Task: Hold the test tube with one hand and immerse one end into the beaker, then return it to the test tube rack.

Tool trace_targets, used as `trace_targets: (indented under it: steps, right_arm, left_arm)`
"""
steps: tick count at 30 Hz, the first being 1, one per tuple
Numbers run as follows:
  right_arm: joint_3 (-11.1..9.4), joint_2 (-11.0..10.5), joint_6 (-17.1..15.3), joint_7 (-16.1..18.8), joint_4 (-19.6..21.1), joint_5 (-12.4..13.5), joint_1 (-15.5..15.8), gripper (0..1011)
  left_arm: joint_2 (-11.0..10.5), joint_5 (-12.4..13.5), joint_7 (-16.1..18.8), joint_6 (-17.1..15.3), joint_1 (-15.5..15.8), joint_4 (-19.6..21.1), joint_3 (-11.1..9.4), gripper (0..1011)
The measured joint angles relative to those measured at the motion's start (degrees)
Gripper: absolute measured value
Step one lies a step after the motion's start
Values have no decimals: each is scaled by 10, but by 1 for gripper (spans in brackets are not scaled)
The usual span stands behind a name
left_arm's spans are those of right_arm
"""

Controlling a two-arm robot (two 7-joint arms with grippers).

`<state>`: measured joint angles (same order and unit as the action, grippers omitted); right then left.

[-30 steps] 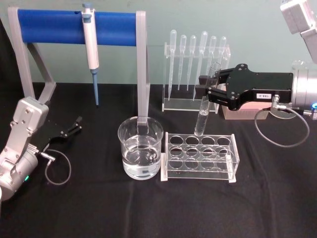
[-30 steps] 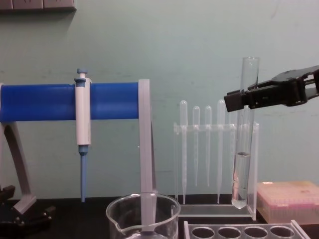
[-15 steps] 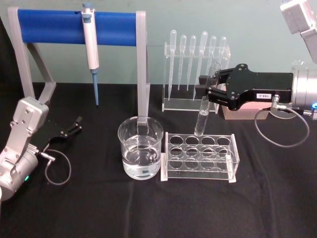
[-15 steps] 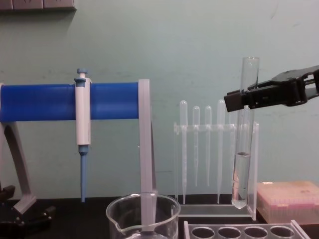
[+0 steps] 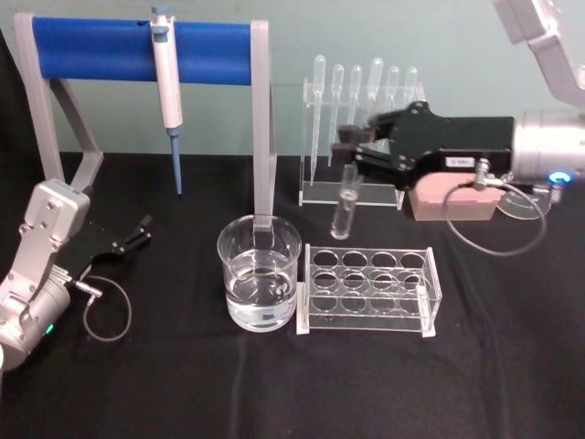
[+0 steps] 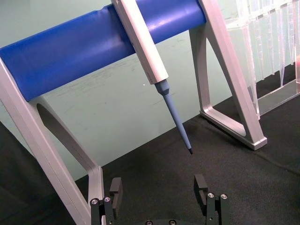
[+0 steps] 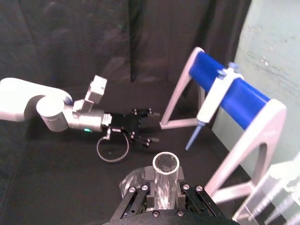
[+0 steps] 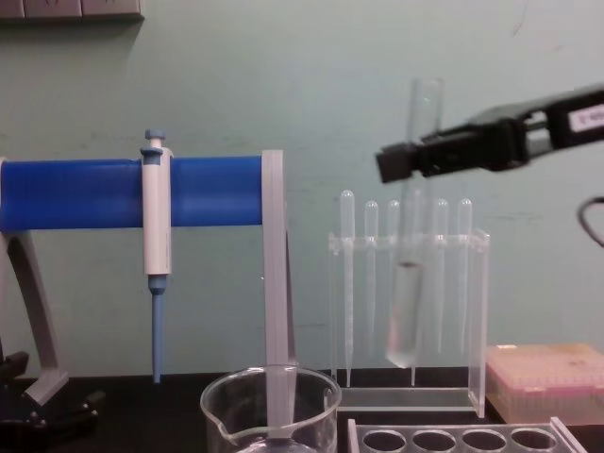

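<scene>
1. The wide clear glass beaker (image 5: 260, 274), part-filled with clear liquid, stands on the black table, touching the left end of the clear plastic test tube rack (image 5: 370, 291).
2. The left gripper (image 5: 139, 232) is held above the table at far left, jaws spread and holding nothing.
3. The black right gripper (image 5: 351, 154) has its jaws clamped on the long clear glass test tube (image 5: 345, 212) near the rim. The tube hangs almost upright above the rack's left half, clear of both rack and beaker.
</scene>
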<state>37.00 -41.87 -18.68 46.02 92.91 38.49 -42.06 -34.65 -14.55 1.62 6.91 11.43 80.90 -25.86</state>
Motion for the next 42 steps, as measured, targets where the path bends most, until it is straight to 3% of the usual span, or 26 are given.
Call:
trace_targets:
  steps: [9,11,19,27,42]
  right_arm:
    - [31,51,-2,7,-35,-3,-48,238]
    - [45,71,1,9,-55,-4,-63,238]
    - [78,106,6,9,-90,-13,-82,238]
    - [103,129,19,0,-121,-32,-85,238]
    - [116,150,58,1,-168,-53,-53,238]
  left_arm:
    - [0,0,0,0,0,0,0,1000]
    - [0,0,0,0,0,0,0,1000]
    - [0,0,0,0,0,0,0,1000]
    - [0,0,0,0,0,0,0,1000]
    - [0,0,0,0,0,0,0,1000]
